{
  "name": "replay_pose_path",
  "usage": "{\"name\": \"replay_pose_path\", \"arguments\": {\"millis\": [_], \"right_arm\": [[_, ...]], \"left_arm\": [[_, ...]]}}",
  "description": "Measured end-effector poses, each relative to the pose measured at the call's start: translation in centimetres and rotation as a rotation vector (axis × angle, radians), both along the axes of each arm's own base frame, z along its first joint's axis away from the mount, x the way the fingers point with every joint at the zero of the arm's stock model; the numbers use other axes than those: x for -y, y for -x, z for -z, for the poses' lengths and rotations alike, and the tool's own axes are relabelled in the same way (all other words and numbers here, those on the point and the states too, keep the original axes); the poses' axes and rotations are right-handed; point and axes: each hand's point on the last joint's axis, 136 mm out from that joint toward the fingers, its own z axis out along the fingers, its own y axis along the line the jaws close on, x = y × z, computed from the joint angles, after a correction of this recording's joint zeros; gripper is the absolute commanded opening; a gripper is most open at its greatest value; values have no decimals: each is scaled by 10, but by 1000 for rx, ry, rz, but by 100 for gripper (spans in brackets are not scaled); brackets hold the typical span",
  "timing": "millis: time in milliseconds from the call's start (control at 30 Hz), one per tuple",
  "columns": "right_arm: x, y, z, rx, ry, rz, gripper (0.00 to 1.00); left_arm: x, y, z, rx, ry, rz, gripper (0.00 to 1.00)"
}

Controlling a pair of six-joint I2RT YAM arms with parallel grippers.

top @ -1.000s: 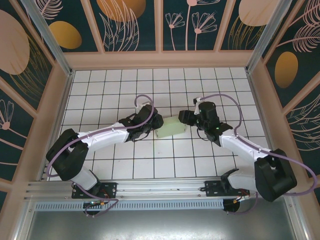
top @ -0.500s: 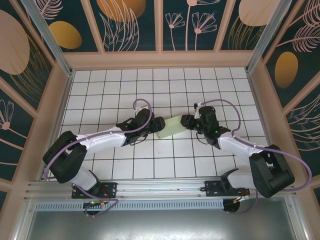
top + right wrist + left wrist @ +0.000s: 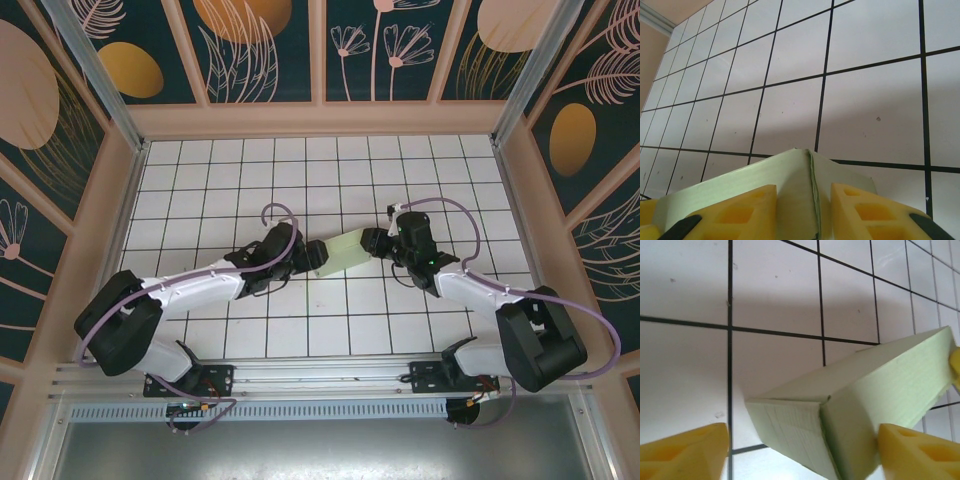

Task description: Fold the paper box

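Note:
The paper box (image 3: 342, 253) is a pale mint-green folded block in mid table, stretched between both grippers. My right gripper (image 3: 372, 243) is shut on its right end; in the right wrist view the yellow fingers (image 3: 735, 215) press both sides of the box's seamed end (image 3: 800, 190). My left gripper (image 3: 308, 258) stands open around the left end. In the left wrist view the box corner (image 3: 825, 405) sits between wide-set jaws: the right finger (image 3: 915, 452) is against the box's side and the left finger (image 3: 685, 452) is well apart from it.
The white tiled table (image 3: 330, 180) is bounded by tan-framed dark teal walls at the back (image 3: 320, 120) and sides. Both arms reach inward from the near rail (image 3: 320, 375). Purple cables loop above each wrist.
My left gripper has opened and let go of the box's left end. My right gripper has closed on the right end, and the box now tilts slightly.

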Motion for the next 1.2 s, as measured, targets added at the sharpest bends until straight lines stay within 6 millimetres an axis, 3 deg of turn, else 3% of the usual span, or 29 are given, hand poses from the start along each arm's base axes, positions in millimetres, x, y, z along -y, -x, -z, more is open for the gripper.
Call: {"name": "replay_pose_path", "arguments": {"millis": [100,233,300,400,433,567,733,833,1000,1133,1200], "right_arm": [[0,0,0,0,0,-1,33],[0,0,0,2,3,-2,34],[0,0,0,5,6,-4,34],[0,0,-1,9,11,-8,38],[1,0,0,9,14,-7,39],[2,1,1,7,26,-7,46],[4,4,2,7,50,-22,61],[5,5,3,-2,50,-24,64],[7,6,3,-14,40,-29,64],[8,7,-3,-9,20,-32,65],[11,8,-12,9,-4,-32,66]], "left_arm": [[6,0,-4,7,39,15,43],[12,-1,-6,7,70,27,40],[12,-1,-6,11,70,34,52],[10,-1,-4,31,37,61,91],[9,-2,-3,43,19,71,98],[4,-8,-10,130,-90,147,99],[14,-30,-51,353,-223,321,99],[22,-32,-66,490,-312,474,99],[35,-20,-56,617,-445,774,99],[39,-18,-38,642,-526,912,99],[39,-18,-26,630,-562,961,94]]}}
